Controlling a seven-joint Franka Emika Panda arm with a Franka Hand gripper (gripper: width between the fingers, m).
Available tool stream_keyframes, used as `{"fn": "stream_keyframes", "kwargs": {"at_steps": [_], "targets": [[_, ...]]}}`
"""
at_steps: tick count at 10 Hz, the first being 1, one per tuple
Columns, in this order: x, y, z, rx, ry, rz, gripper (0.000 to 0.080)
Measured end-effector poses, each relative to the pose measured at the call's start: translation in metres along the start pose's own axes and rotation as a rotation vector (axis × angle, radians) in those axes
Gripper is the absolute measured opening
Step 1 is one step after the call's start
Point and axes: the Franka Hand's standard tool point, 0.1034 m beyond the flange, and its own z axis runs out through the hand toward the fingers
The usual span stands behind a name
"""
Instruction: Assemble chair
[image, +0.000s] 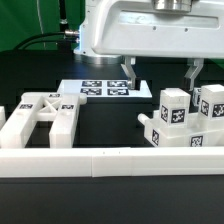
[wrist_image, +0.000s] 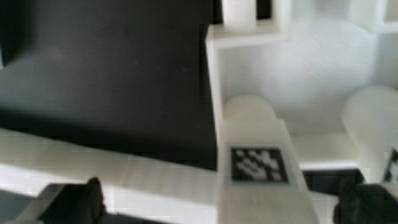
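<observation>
The hand (image: 158, 76) hangs with its fingers spread wide and nothing between them, just above and behind the cluster of tagged chair blocks (image: 185, 120) at the exterior view's right of the black tabletop (image: 110, 122). The cross-braced frame (image: 40, 115) lies well apart at the left, the marker board (image: 100, 88) is behind, and the long rail (image: 110, 160) runs in front. My worry is that the blocks stand packed together. A descent slightly off line could land a finger on top of one, or nudge a neighbour and tip it toward the rail.
</observation>
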Motion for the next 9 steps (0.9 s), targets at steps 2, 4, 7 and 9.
{"fn": "stream_keyframes", "kwargs": {"at_steps": [2, 4, 7, 9], "targets": [[-0.023, 0.003, 0.012, 0.015, -0.069, 0.008, 0.0649], [-0.022, 0.006, 0.010, 0.054, -0.136, 0.016, 0.0649], [-0.023, 0.007, 0.012, 0.049, -0.133, 0.015, 0.0649], [-0.024, 0.005, 0.022, 0.039, -0.122, 0.012, 0.0649]]}}
